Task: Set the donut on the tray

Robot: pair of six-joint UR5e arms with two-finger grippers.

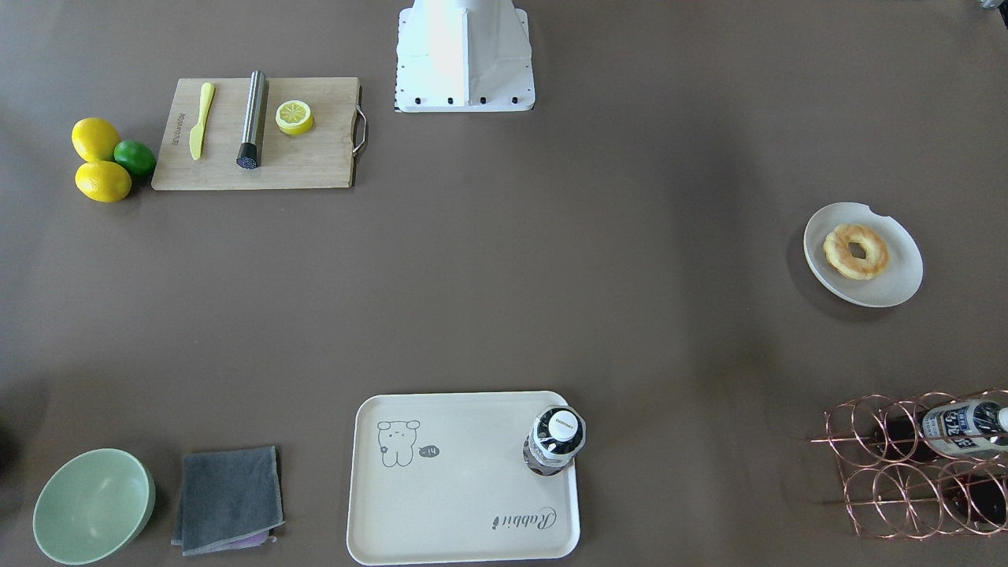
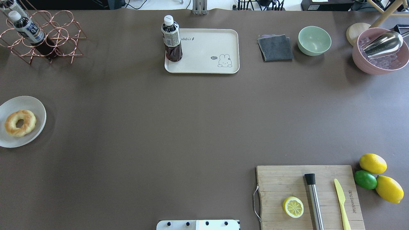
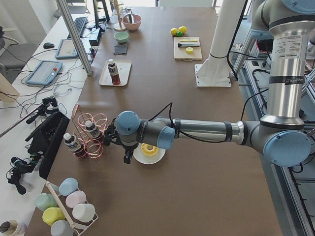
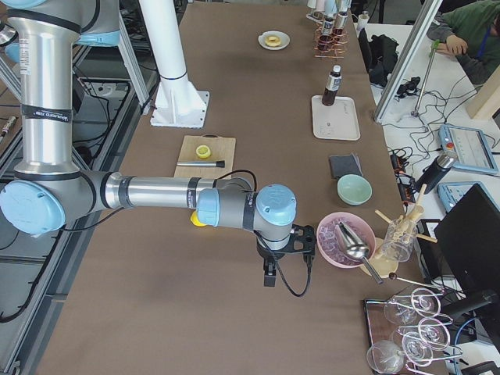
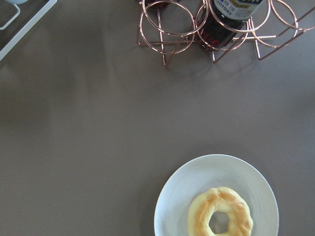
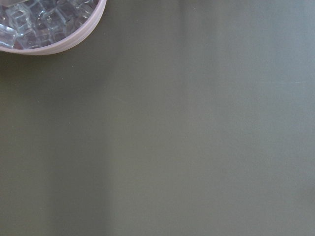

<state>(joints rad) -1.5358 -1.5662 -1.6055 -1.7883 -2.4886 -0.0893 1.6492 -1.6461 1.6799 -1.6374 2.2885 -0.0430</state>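
Observation:
The golden donut (image 1: 856, 251) lies on a round off-white notched plate (image 1: 906, 264) at the table's left end; it also shows in the overhead view (image 2: 20, 123) and low in the left wrist view (image 5: 220, 216). The cream tray (image 1: 465, 496) with the rabbit drawing sits at the far middle edge (image 2: 207, 48), a dark drink bottle (image 2: 172, 40) standing on its corner. My left gripper (image 3: 127, 156) hangs above the table beside the plate, seen only from the side; I cannot tell its state. My right gripper (image 4: 269, 277) hangs near the pink bowl; state unclear.
A copper wire rack (image 2: 41, 35) with bottles stands beyond the plate. A grey cloth (image 2: 275, 48), a green bowl (image 2: 314, 40) and a pink bowl of ice (image 2: 380, 51) line the far edge. A cutting board (image 2: 306, 195) with lemon half, muddler and knife sits near right, beside lemons and a lime.

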